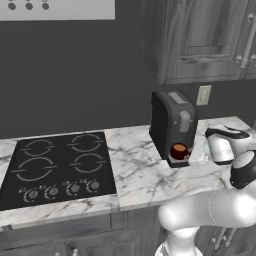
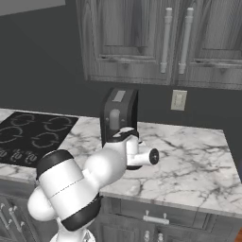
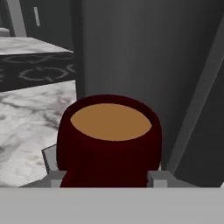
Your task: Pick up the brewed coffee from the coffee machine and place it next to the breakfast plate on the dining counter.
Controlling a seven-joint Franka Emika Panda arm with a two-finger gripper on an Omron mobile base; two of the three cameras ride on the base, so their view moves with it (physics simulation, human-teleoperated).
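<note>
Dark red mug of coffee [image 3: 109,140] sits in coffee machine [image 1: 172,125] recess near marble counter's back edge; gripper [image 3: 107,177] jaws straddle it, grip not confirmable; an off-centre squeeze risks tipping, spilling.

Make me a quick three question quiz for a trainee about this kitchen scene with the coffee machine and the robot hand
1. True or false: the mug stands in the recess of the coffee machine.
2. What fills the mug? A) brown liquid B) nothing C) clear water
3. On which side of the coffee machine, in the left base view, does the black cooktop lie?

Key:
1. True. It sits under the silver spout, with the gripper reaching in at it, a finger tip at either side.
2. A.
3. To its left, on the same marble counter.
</note>
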